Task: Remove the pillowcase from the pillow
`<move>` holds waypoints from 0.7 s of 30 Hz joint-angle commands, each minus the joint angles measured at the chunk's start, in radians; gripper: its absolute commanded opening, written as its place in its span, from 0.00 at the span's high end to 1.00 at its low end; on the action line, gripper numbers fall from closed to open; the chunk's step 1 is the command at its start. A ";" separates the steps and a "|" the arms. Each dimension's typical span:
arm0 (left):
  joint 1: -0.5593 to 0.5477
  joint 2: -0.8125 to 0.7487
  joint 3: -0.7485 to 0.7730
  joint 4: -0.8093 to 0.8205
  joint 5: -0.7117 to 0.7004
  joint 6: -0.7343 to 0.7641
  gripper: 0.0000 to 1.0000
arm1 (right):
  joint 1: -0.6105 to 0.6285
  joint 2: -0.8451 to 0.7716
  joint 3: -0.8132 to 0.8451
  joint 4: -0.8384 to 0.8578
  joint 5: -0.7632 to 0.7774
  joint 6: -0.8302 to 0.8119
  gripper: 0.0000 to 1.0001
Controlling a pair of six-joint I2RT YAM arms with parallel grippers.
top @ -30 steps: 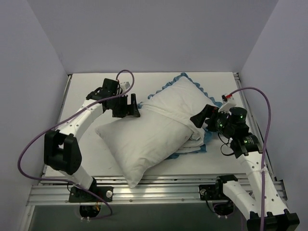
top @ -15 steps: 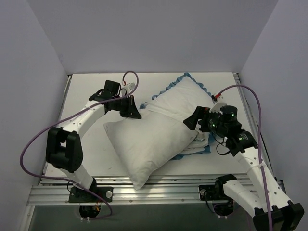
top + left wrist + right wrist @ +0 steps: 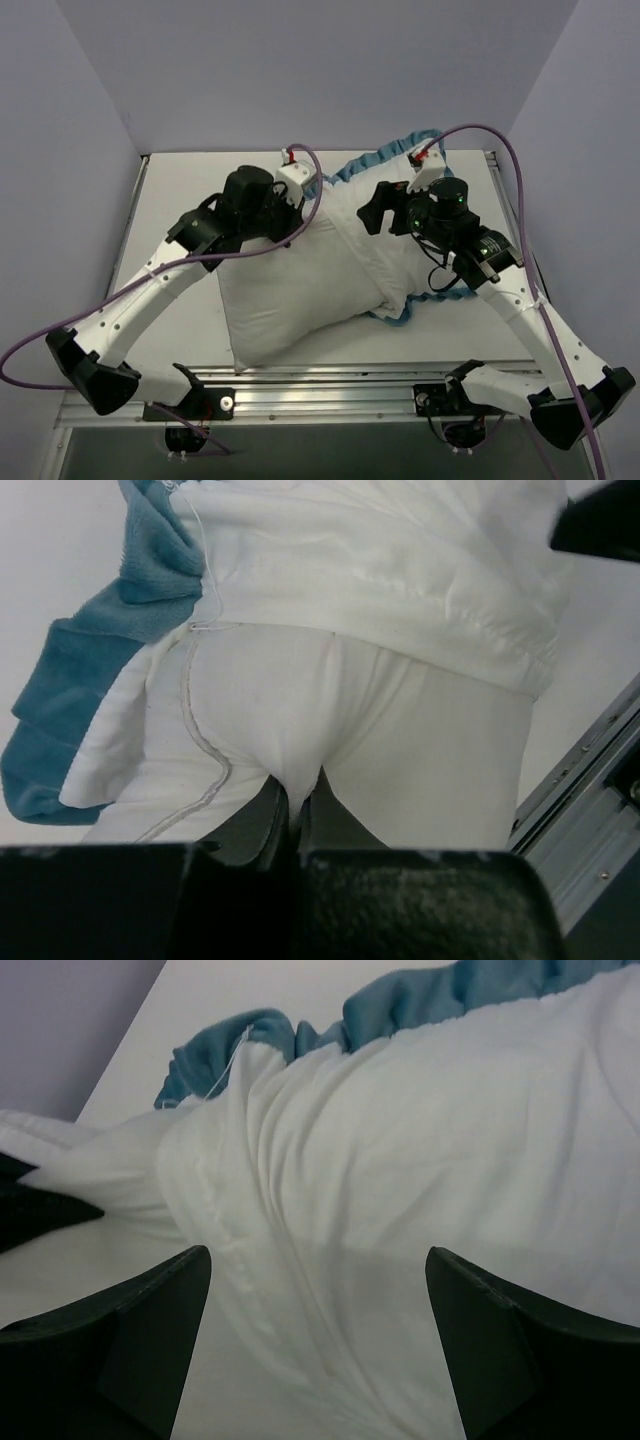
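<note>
Found the left claw (image 3: 295,805) squeezed fully together on a small pinch of white cloth, taken for the pillow (image 3: 285,300) from the plump bulge rising straight ahead of the fingertips and the piped seam curving off to the claw's left. Saw, further ahead of that claw, the stitched hem (image 3: 440,640) of the pillowcase (image 3: 380,165) lying across the bulge, with the teal ruffled edging (image 3: 95,695) bunched ahead and to the left. Noted a strip of aluminium rail (image 3: 588,818) off to the same claw's right. Found the right claw (image 3: 318,1252) spread wide and gripping nothing, both fingers (image 3: 130,1340) low at either side, with creased white pillowcase cloth ahead of and between them; could not tell touching from hovering there. Saw more teal ruffle beyond that claw, along the far edge of the cloth. From overhead, placed the two claws near each other at the far end of the pillow, the left on its far left corner, the right just beside it over the cased part. Placed the bare pillow on the near side of the left claw, slanting across the white table (image 3: 190,185) toward the arm bases, and the gathered pillowcase beneath and behind the right claw.
</note>
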 commanded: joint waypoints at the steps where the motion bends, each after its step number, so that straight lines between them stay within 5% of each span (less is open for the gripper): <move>1: -0.113 -0.109 -0.071 0.110 -0.218 0.119 0.98 | 0.064 0.088 0.077 0.024 0.097 -0.066 0.17; 12: -0.191 -0.198 -0.215 0.150 -0.352 0.107 0.98 | 0.320 0.252 0.117 0.035 0.329 -0.120 0.18; 17: -0.191 -0.227 -0.229 0.169 -0.345 0.092 0.98 | 0.328 0.297 0.099 0.020 0.388 -0.140 0.33; 21: -0.191 -0.244 -0.238 0.163 -0.344 0.081 0.98 | 0.328 0.331 0.064 0.024 0.435 -0.143 0.56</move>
